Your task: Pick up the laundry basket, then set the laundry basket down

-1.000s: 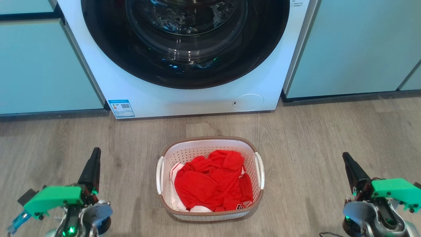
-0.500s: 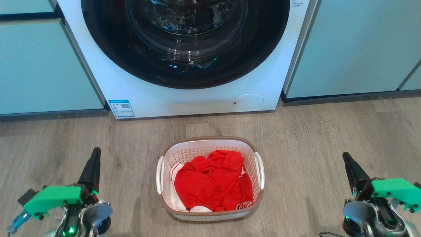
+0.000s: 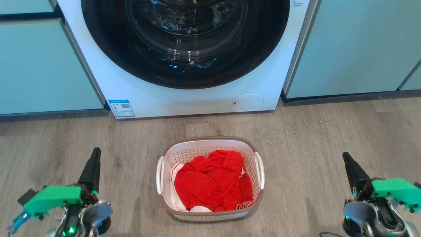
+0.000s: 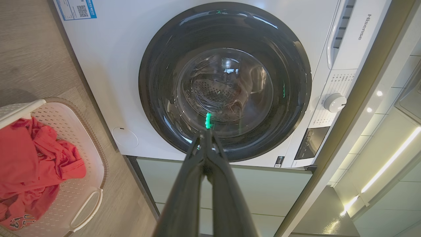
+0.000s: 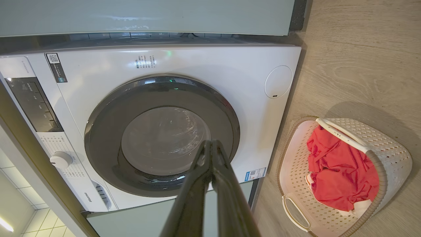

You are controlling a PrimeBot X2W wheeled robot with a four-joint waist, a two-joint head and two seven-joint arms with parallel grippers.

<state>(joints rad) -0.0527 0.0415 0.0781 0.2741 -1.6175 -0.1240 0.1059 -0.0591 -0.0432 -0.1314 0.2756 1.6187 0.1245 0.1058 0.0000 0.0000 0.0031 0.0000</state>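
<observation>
Change: we are finding no difference from the second before; both arms and the basket are staying where they were.
Meaning for the task: we are judging that the pick-up is not yet started, so the whole task is still waiting.
Laundry basket [image 3: 197, 152]: it is standing on the wooden floor [image 3: 329, 148], in front of the washing machine [image 3: 148, 98] and between the two grippers, well apart from each. It is carrying red clothes [image 3: 210, 181].
Left gripper [image 3: 95, 152]: its fingers are pressed together, holding nothing, pointing toward the machine.
Right gripper [image 3: 345, 155]: its fingers are pressed together as well, and they are empty.
Head view: it is giving us both white handles at once, one on each side of the basket, and the free floor beside them.
Left wrist view: it is adding the round knob [image 4: 334, 102] and the control panel of the machine, above the closed door.
Right wrist view: it is showing the perforated outer wall of the basket and one handle [image 5: 292, 210] from the side.
</observation>
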